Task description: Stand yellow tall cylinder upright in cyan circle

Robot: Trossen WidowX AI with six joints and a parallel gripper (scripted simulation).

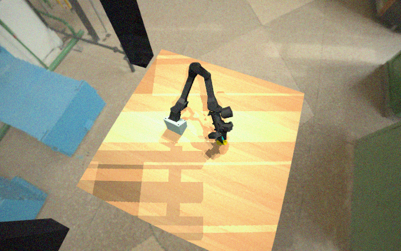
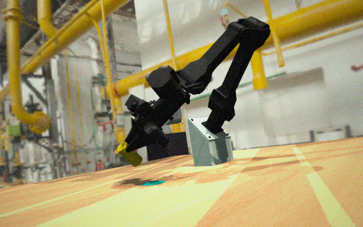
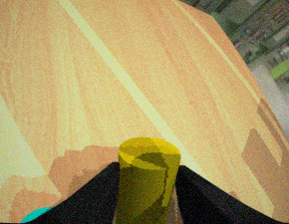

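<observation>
The yellow tall cylinder is held in the air above the table, tilted about halfway between lying and upright. In the exterior view its upper end points up-left and its lower end down-right. My gripper is shut on it, with one finger on each side in the wrist view. The flat cyan circle lies on the table, below and to the right of the cylinder in the exterior view. It shows only partly at the lower left edge of the wrist view. In the top view the arm mostly covers it.
The arm's grey base block stands on the wooden table, right of the circle in the exterior view. The arm's shadow falls around the circle. Dark posts stand beyond the table's edge.
</observation>
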